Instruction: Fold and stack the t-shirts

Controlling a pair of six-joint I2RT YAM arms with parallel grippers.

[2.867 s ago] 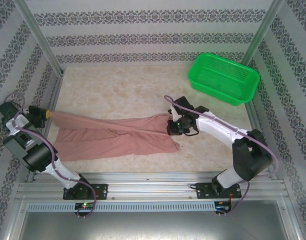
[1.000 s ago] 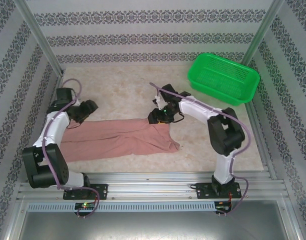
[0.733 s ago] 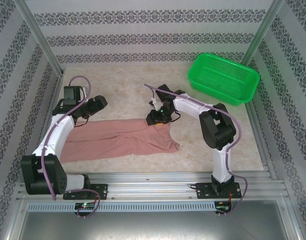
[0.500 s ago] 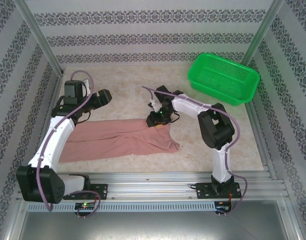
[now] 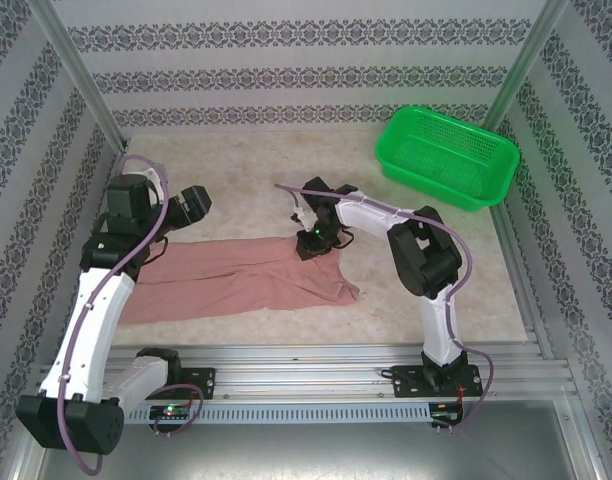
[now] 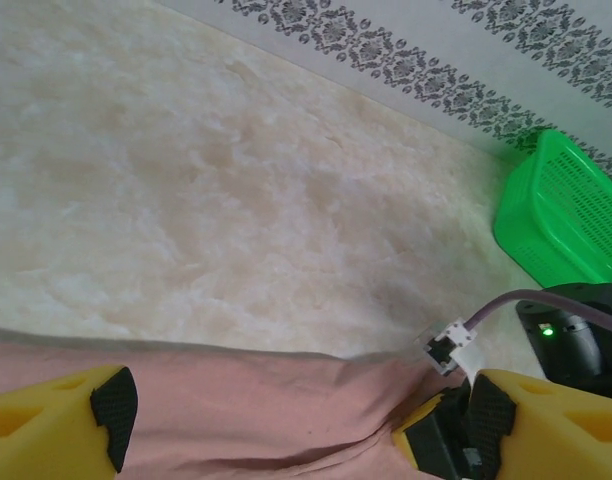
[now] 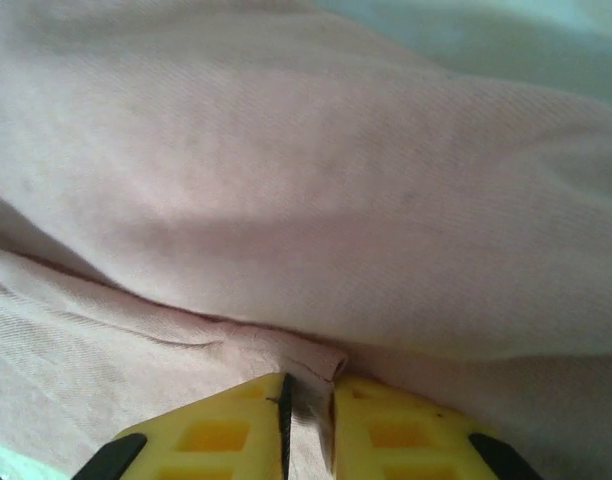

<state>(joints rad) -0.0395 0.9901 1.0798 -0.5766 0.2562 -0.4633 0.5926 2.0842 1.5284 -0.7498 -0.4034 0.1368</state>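
The soft, wrinkled salmon-pink t-shirt (image 5: 236,275) lies in a long band on the mottled beige surface (image 5: 246,170). The right hand (image 7: 308,400) pinches its right-end fold; the left hand (image 6: 296,415) hovers wide over its far edge.

Light falls soft and even from overhead onto my desk (image 5: 236,160), and the shadows beneath my arms are faint. The green basket (image 5: 446,155) looks vivid and evenly lit. In my left wrist view the desk is crisp, while the yellow fingers (image 6: 46,425) of my left end effector (image 6: 296,425) look sharp at the bottom edge. My right wrist view sits close on the t-shirt (image 7: 306,200): hazy, soft, darker along its fold.
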